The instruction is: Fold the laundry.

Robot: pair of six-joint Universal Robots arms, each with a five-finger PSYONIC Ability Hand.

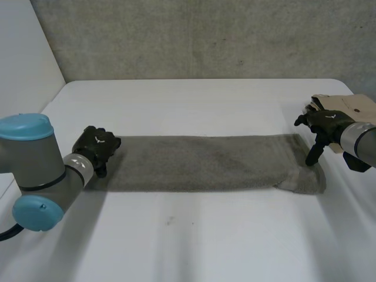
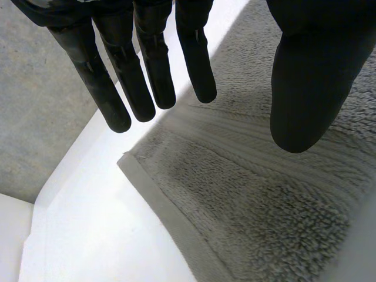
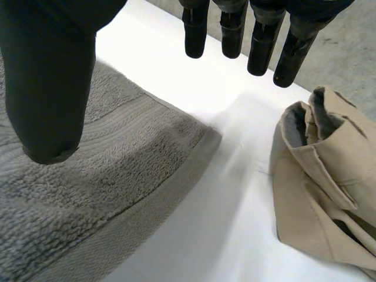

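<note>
Towel (image 1: 200,163), head view: grey, lay flat as a long band across the middle of the frame on the white table (image 1: 194,241), its right end a little bunched.
Left hand (image 1: 97,147), head view: sat at the towel's left end, left of centre in the frame, on the grey left arm (image 1: 35,170) with its light-blue caps.
Right hand (image 1: 323,124), head view: hung near the right edge of the frame above the towel's right end, with one finger pointing down toward the cloth. Whether it touched could not be told.
Tan garment (image 1: 346,108), head view: lay at the far right, behind the right hand and apart from the towel.
Wall (image 1: 205,35), head view: rough grey concrete ran across the top of the frame.
Left hand, left wrist view: fingers were straight with the thumb spread wide, open and holding nothing. A hemmed corner of the towel lay below the fingertips, and the thumb was over the pile.
Right hand, right wrist view: fingers were straight with the thumb apart, open and empty. The thumb was over the towel's hemmed end, and the fingers were over bare table.
Tan garment, right wrist view: lay beyond the fingertips' side, crumpled, with a strip of bare table between it and the towel.
</note>
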